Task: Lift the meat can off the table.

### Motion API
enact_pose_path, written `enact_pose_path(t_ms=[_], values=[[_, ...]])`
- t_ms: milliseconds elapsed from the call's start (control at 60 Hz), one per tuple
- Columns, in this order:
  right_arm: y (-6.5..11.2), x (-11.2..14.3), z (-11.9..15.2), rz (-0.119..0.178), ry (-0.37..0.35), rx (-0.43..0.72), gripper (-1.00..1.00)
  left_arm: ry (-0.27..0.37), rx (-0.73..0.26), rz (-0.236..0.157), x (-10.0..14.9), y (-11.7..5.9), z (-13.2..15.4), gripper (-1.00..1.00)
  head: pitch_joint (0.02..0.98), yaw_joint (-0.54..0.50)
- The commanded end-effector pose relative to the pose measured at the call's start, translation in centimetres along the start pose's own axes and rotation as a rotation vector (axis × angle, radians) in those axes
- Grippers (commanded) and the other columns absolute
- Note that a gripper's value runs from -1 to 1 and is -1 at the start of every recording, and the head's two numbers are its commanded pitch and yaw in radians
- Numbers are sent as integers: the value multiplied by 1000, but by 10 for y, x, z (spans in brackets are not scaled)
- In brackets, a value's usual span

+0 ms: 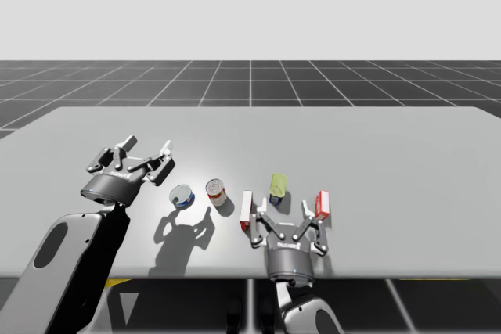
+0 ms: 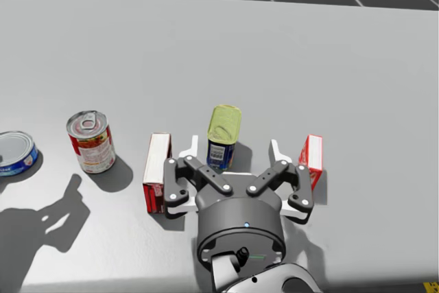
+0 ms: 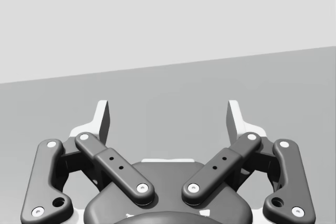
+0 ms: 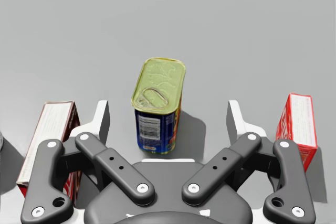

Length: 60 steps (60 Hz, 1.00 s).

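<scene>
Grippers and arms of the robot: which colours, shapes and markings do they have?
The left gripper and the right gripper look alike: two white fingertips on dark grey linkage bars with silver rivets, mounted on a round dark grey base. The right one also has a small blue light there. The left arm is black with a pale grey oval panel. No cables show.
</scene>
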Motion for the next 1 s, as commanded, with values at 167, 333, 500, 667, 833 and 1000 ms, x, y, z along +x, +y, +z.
enact_pose_path(t_ms=[167,333,500,667,833,1000], values=[[7,-30,-23,82,43,-49,-1000,3,2,2,-1,0,0,-1000,811,-130],[5,-37,-43,100,81,-58,-1000,2,2,4,-1,1,0,-1000,813,-126],[5,-38,-58,97,115,-63,-1000,2,2,5,-1,1,0,-1000,815,-127],[8,-34,-74,105,127,-60,-1000,2,3,5,-1,1,0,-1000,811,-132],[9,-35,-82,95,171,12,-708,1,2,5,0,1,0,-1000,805,-133],[5,-37,-81,95,189,-18,1000,3,-1,4,-1,0,0,-1000,784,-138]])
